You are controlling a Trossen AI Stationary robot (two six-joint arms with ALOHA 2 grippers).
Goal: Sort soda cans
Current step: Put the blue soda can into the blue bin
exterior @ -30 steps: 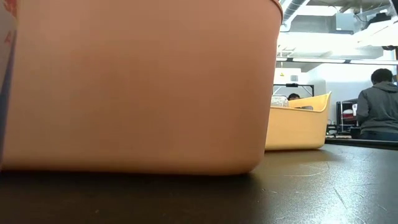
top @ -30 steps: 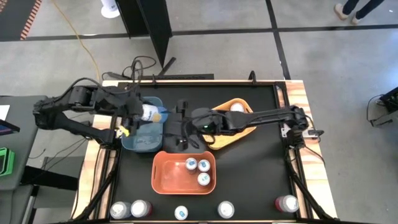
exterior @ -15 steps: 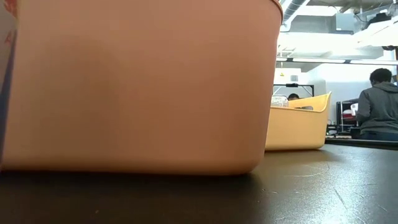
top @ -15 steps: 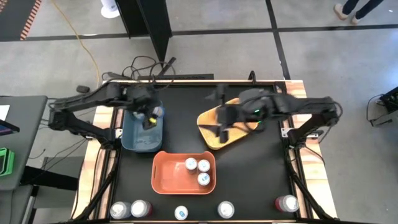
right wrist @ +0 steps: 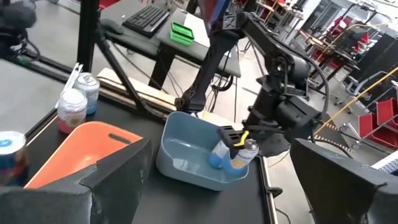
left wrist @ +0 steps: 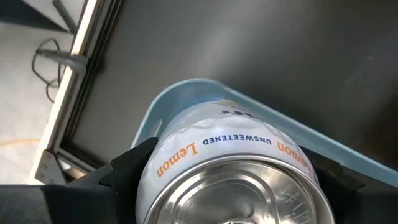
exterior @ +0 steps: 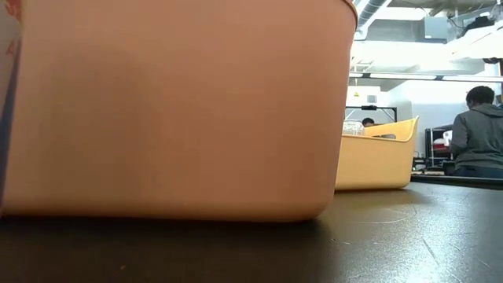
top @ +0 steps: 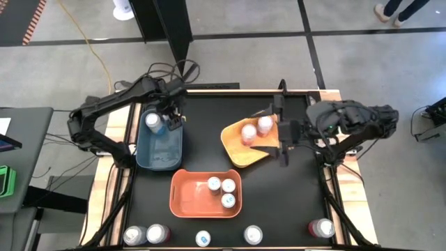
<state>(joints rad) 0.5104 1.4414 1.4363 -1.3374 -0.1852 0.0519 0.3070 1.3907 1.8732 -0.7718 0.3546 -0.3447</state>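
Six soda cans already sit in bins: three in the orange bin [top: 205, 193] near the table's middle, two pink ones in the yellow bin [top: 245, 146] toward the right edge, one in the blue bin. A seventh, the lemon can [top: 153, 123], is clamped in the left gripper [top: 162, 122] over the blue bin [top: 160, 146] by the left edge, apparently about to be dropped. The right gripper [top: 282, 136] hangs open and empty beside the yellow bin. Five loose cans [top: 203, 238] stand along the table's front edge, so roughly half the sorting seems left.
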